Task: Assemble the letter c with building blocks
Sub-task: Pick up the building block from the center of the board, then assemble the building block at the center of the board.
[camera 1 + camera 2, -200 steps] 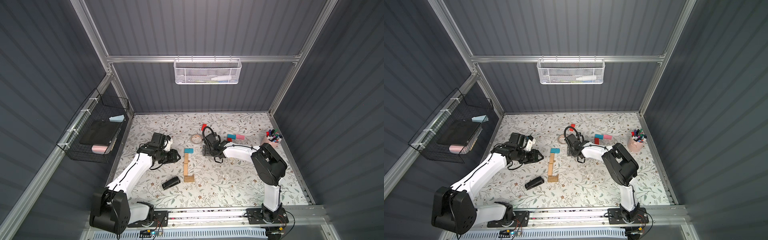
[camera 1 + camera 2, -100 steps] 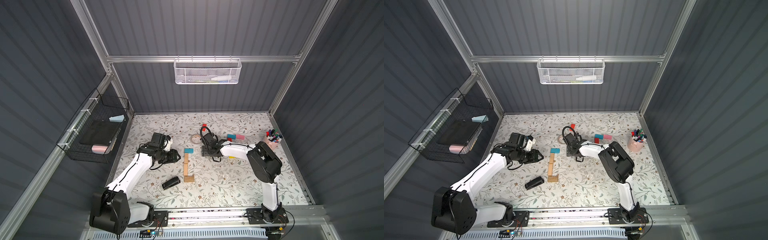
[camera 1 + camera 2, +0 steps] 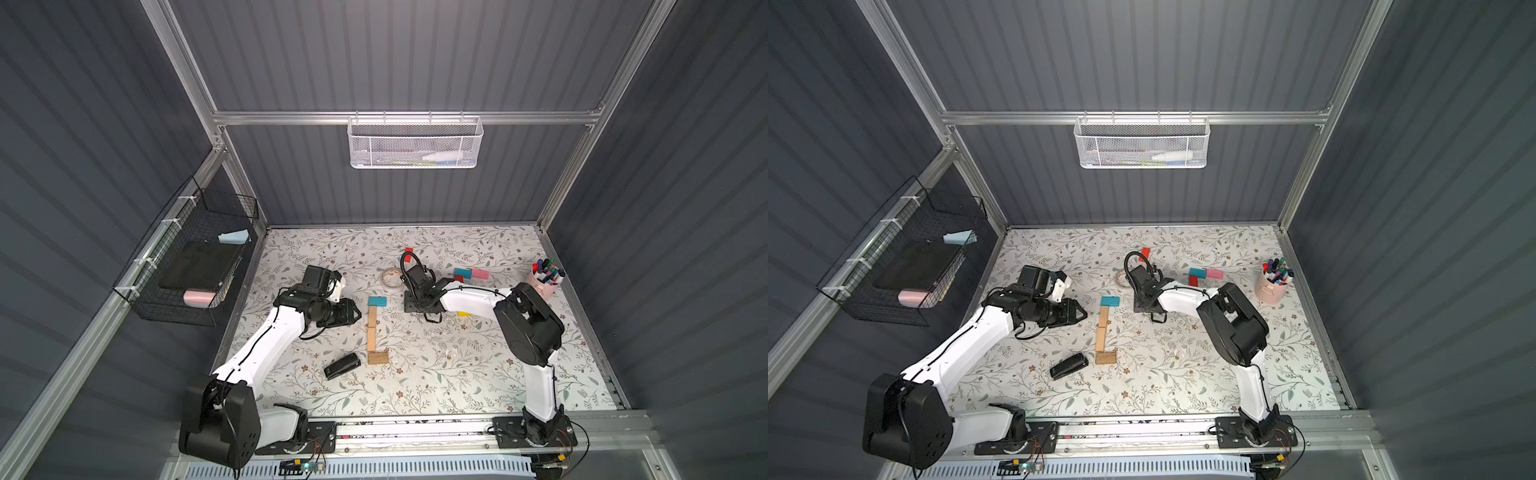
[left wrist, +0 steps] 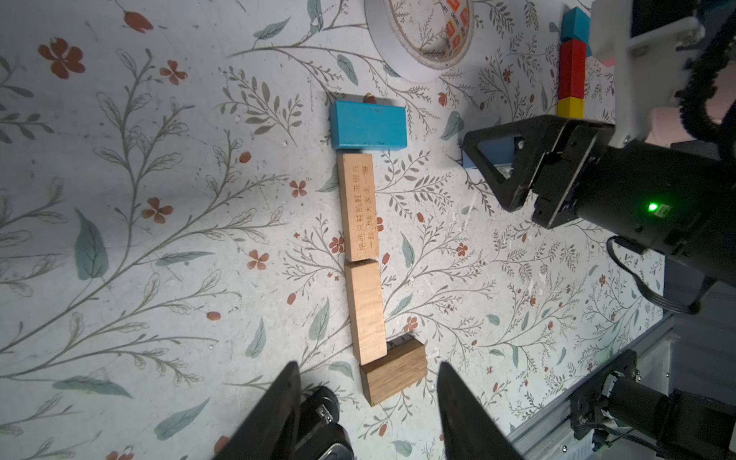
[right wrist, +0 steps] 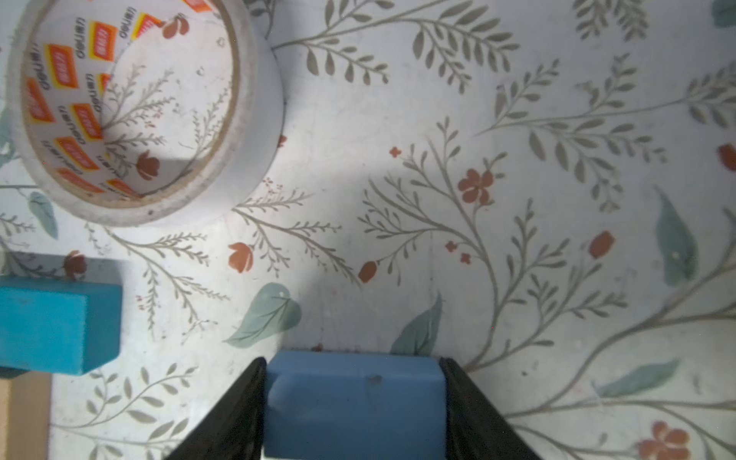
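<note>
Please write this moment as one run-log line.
right claw: shut on light blue block | left claw: open, empty | laid: teal block, three tan blocks

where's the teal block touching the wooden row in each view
top view: teal block mid-table, centre of picture
top view: teal block slightly left of centre
left wrist: upper middle of picture
right wrist: left edge, partly cut off
shared landmark: tape roll close by

On my floral tabletop [image 3: 436, 395]: teal block [image 3: 377, 301] butted against a line of tan wooden blocks [image 3: 372, 320], black stapler [image 3: 341, 366] beside them, tape roll [image 5: 259, 119], pink marker cup [image 3: 542, 289], blue block [image 5: 354, 398], few more coloured blocks [image 3: 471, 273] farther back.
</note>
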Available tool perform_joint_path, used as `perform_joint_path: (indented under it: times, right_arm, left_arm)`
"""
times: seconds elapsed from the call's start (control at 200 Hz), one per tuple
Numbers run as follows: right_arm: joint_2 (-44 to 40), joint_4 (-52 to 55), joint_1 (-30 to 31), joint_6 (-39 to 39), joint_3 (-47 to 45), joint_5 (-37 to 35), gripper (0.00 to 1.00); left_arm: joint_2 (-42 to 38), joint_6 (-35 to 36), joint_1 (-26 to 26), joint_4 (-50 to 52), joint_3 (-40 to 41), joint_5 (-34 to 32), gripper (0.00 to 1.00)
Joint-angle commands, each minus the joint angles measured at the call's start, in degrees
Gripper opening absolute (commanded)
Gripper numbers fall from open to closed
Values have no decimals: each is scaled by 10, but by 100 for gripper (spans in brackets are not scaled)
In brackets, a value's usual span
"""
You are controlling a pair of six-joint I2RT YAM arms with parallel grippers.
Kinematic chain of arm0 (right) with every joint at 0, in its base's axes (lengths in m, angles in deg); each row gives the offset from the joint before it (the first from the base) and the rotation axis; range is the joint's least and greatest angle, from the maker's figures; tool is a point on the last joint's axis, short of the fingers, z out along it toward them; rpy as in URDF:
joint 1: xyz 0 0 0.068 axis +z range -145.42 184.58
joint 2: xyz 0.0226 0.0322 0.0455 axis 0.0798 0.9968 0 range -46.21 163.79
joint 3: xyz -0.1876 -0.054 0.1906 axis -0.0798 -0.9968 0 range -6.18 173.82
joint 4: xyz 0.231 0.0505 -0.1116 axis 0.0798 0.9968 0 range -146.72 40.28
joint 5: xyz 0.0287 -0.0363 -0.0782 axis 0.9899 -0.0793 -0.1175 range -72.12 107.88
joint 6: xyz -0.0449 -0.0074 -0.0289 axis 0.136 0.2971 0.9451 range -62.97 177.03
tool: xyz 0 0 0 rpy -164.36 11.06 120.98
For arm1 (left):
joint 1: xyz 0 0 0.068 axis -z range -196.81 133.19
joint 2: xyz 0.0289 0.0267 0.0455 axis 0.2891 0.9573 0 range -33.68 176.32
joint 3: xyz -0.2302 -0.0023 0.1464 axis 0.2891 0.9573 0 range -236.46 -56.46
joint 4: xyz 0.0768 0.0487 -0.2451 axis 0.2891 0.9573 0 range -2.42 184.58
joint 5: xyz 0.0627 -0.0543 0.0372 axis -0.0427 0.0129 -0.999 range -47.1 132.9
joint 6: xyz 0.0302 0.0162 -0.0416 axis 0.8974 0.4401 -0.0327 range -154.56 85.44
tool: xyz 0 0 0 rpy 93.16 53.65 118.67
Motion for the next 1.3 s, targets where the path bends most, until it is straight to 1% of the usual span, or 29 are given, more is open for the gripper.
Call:
perform_joint_path:
  times: [0.0, 0.24, 0.45, 0.74, 0.82, 1.026, 1.296]
  right_arm:
    - [14, -14, 2, -9, 27, 17, 63]
    - [38, -25, 2, -21, 63, 48, 63]
    - [49, -46, 2, -23, 69, 83, 63]
    - [57, -44, 3, -23, 78, 96, 63]
    - [60, -42, 5, -24, 81, 98, 65]
    - [67, -37, 8, -25, 89, 98, 66]
    - [71, -39, 8, -30, 90, 103, 70]
  left_arm:
    - [-15, 10, -3, 1, -7, 8, 54]
    - [-14, 10, -3, 0, -7, 10, 54]
    - [-15, 10, -3, 0, -6, 10, 54]
    - [-16, 10, -4, 0, -7, 11, 54]
    - [-17, 10, -3, 0, -7, 11, 54]
    - [-18, 10, -4, 1, -6, 11, 54]
    - [-20, 10, -4, 0, -6, 10, 54]
